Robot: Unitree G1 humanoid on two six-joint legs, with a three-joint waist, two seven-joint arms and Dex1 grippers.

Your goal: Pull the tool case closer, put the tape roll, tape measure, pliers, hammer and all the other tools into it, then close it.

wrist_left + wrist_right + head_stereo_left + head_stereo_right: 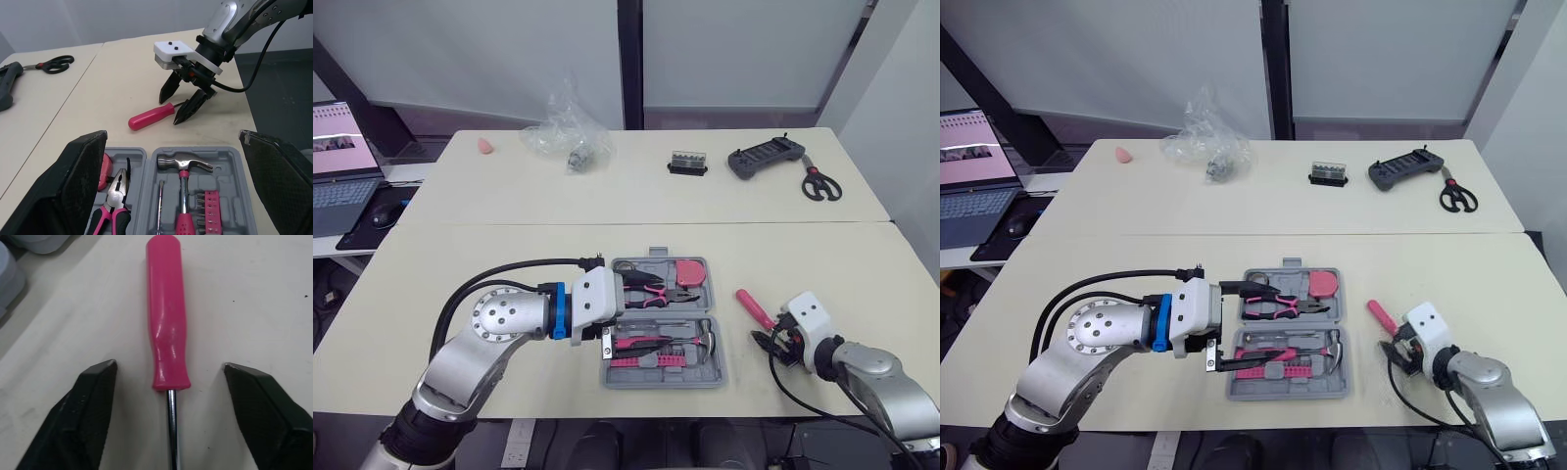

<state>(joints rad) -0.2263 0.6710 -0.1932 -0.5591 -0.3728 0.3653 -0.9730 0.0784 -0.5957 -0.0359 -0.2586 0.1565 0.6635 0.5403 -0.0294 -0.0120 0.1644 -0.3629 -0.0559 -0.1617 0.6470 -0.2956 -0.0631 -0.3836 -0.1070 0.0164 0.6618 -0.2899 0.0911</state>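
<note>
- Right hand (183, 102), open astride the screwdriver (166, 308), risked slipping off its thin shaft.
- Left hand (1232, 326), open over the case (715, 374), might block the drop.

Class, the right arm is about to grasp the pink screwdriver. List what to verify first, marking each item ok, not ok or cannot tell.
1. Right pincer open: ok.
2. Screwdriver centred between its fingers: ok.
3. Screwdriver lying free on the table: ok.
4. Tool case open: ok.
5. Free slot for it in the case: cannot tell.
6. Left pincer clear of the screwdriver: ok.
</note>
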